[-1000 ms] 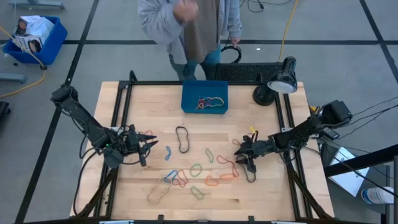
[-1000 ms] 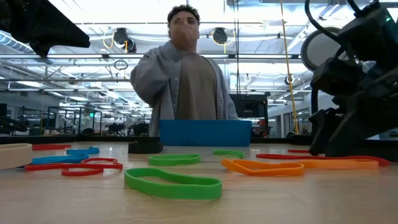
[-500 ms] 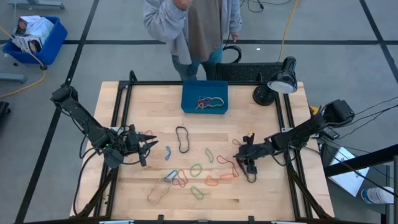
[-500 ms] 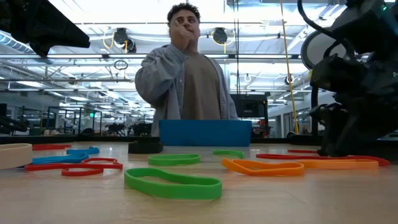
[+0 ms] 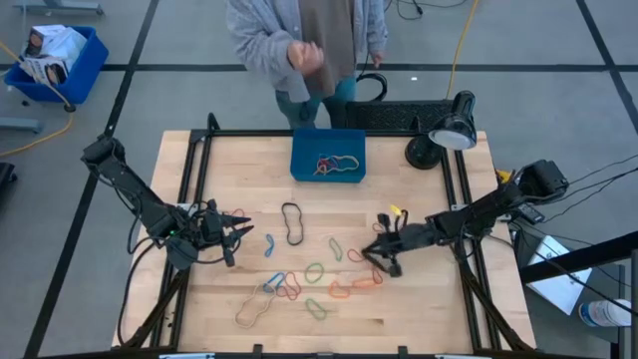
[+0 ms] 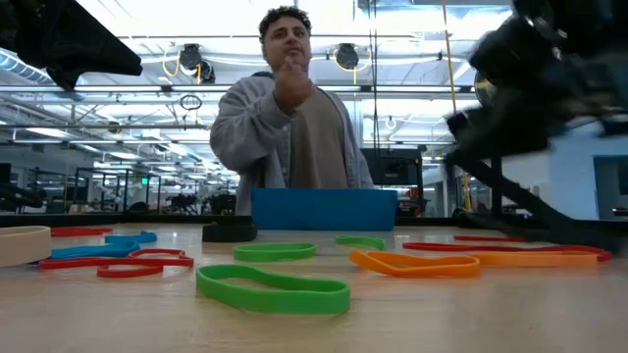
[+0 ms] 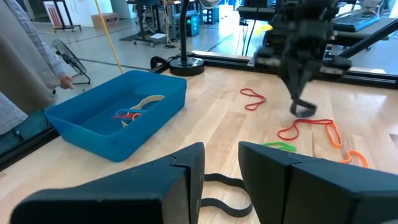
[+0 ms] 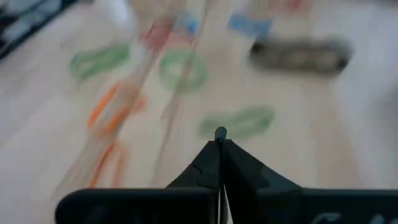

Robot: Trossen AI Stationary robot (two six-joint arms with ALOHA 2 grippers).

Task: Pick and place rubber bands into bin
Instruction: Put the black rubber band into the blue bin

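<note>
Lying scattered, rubber bands (image 5: pixel 315 271) (thin loops) look multicoloured.

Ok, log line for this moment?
right gripper: shut on black rubber band, above table | left gripper: open, idle at left | bin: few bands inside | loose bands: many on table

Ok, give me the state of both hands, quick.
Left hand: open, holding nothing.
Right hand: closed, apparently pinching a thin black rubber band.
</note>
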